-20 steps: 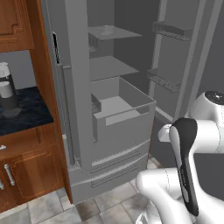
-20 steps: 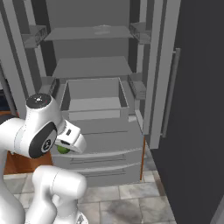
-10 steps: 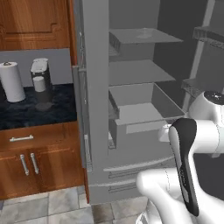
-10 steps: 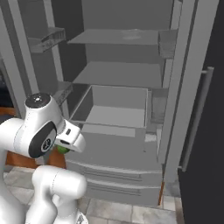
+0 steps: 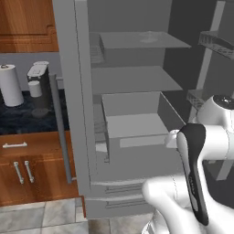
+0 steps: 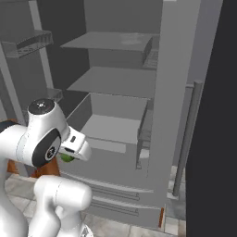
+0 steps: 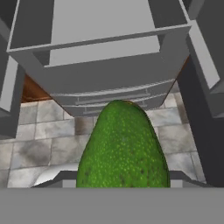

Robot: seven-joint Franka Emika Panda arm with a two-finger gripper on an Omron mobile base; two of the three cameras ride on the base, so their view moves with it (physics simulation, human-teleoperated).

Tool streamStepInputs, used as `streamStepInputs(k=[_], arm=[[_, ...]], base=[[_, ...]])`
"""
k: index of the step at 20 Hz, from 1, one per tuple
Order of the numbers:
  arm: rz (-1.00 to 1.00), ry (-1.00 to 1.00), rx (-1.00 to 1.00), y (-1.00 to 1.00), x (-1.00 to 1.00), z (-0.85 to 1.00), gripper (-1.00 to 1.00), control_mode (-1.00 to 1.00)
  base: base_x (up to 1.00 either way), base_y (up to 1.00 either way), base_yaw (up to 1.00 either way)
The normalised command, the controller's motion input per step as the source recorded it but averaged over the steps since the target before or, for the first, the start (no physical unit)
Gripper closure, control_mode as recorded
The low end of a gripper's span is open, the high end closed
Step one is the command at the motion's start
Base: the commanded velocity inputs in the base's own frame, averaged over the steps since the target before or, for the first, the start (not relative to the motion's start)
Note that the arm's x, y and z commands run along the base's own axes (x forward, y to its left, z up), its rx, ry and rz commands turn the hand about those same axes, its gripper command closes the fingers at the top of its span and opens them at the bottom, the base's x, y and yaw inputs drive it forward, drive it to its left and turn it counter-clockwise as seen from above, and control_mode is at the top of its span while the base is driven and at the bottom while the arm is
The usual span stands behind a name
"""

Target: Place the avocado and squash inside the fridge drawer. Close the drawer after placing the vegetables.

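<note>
The avocado (image 7: 123,148), glossy green and speckled, takes up the lower middle of the hand view and shows the fingertips on either side of it. My gripper (image 6: 70,154) is shut on it, and the avocado (image 6: 66,158) peeks out green under the white hand. I hold it in front of and slightly below the open fridge drawer (image 6: 79,115), a plain grey bin pulled out of the fridge. The hand view has the fridge drawer (image 7: 109,72) just beyond the avocado, its inside bare. From the left base view the fridge drawer (image 5: 137,157) lies left of my arm. The squash is out of view.
Flat grey shelves (image 5: 132,77) sit above the drawer, and two flat-fronted lower drawers (image 5: 119,192) sit below it. The open fridge doors (image 5: 68,91) (image 6: 178,69) flank the opening. A dark counter holds a paper towel roll (image 5: 10,85) and a coffee machine (image 5: 39,87) over wood cabinets (image 5: 27,169).
The whole picture has shifted in both base views: the base has driven and the fridge now looks nearer and more centred. The gripper keeps hold of the avocado.
</note>
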Motion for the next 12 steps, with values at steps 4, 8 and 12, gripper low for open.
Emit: streamStepInputs(k=[4, 8, 12], arm=[[0.00, 0.00, 0.00, 0.00, 0.00, 0.00, 1.00, 1.00], [0.01, 0.00, 0.01, -0.06, 0.41, 0.00, 1.00, -1.00], [0.01, 0.00, 0.05, -0.33, 1.00, 0.04, 1.00, -1.00]], base=[[0.36, 0.01, 0.00], [0.28, 0.00, 0.00], [0.00, 0.00, 0.00]])
